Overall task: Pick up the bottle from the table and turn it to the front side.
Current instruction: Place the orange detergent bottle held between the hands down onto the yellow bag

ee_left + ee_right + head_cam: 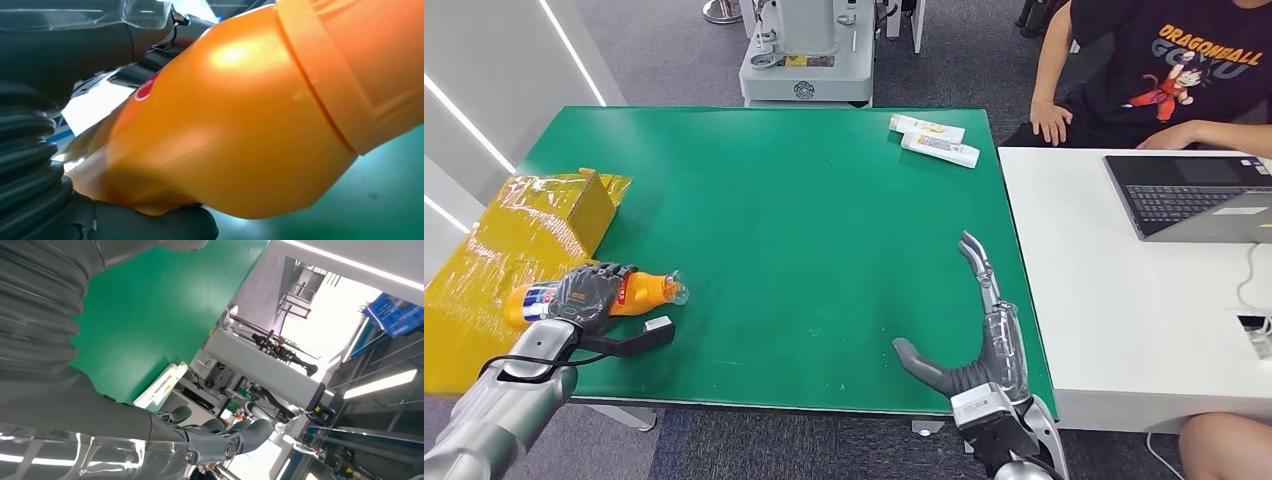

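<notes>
Head view gives you the left hand (589, 292) wrapped around the bottle (646, 291), which lies sideways at the counter's (804, 250) left edge, cap pointing right, just beside the yellow box (544, 215). Up close from the left wrist, you see the orange bottle gripped between dark fingers (150, 225). Your right hand (969, 330) hovers over the counter's near right side, fingers spread, holding nothing. Two white tubes (934, 140) lie at the far right corner.

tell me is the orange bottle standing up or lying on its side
On its side. In the head view the orange bottle runs level along the green table, cap pointing toward the table's middle, with the left hand gripping around its label.
</notes>
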Robot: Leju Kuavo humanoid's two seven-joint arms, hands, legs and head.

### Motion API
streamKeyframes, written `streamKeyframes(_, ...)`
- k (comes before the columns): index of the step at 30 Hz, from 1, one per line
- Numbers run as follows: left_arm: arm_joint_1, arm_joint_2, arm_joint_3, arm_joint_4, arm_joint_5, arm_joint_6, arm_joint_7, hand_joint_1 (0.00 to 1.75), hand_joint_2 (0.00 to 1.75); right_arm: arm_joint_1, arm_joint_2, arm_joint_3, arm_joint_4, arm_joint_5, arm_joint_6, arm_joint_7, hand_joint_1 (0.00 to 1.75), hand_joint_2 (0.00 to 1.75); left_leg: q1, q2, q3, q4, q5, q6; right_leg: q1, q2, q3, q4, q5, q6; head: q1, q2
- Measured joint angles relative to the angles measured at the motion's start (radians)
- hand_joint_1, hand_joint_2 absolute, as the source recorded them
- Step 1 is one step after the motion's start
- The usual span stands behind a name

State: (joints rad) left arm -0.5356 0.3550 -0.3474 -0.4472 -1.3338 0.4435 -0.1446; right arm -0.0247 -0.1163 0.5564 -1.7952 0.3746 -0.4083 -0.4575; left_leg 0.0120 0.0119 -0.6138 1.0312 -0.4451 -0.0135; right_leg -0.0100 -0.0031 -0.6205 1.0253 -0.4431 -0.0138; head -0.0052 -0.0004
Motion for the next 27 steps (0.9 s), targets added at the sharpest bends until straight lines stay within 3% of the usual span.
streamKeyframes(1,0.004,-0.003,0.001,0.003,0.003,0.002,0.008,1.24,1.75,-0.001,-0.001,0.002,0.001,-0.003,-0.001,0.0,0.0,1.75,0.0,0.0,0.0,0.0,0.0,0.0,0.0,0.0,0.0,0.0,0.0,0.0,0.0,0.0)
streamKeyframes(4,0.014,-0.016,0.006,0.011,0.007,0.009,0.042,1.24,1.75,-0.006,-0.007,0.005,0.004,-0.008,-0.004,0.003,0.0,1.75,0.0,0.0,0.0,0.0,0.0,0.0,0.0,0.0,0.0,0.0,0.0,0.0,0.0,0.0)
streamKeyframes(8,0.016,-0.027,0.015,0.017,0.008,0.01,0.061,0.03,1.75,-0.009,-0.012,0.009,0.005,-0.01,-0.005,0.005,0.0,1.75,0.0,-0.001,0.0,0.0,0.0,0.0,0.0,-0.001,0.0,0.0,0.0,0.0,0.0,0.0)
streamKeyframes(17,0.044,-0.063,0.075,0.018,0.009,0.079,0.147,0.0,1.75,-0.033,-0.044,0.024,0.016,-0.049,-0.024,0.005,0.0,1.75,0.0,-0.001,0.001,0.0,0.0,0.0,0.0,-0.001,0.001,0.0,0.0,0.0,0.0,0.0)
streamKeyframes(27,0.076,-0.083,0.185,0.013,0.045,0.2,0.1,0.0,1.75,-0.038,-0.06,0.046,0.018,-0.059,-0.05,0.003,0.0,1.75,0.0,-0.001,0.001,0.0,0.0,0.0,0.0,-0.001,0.0,0.0,0.0,0.0,0.0,0.0)
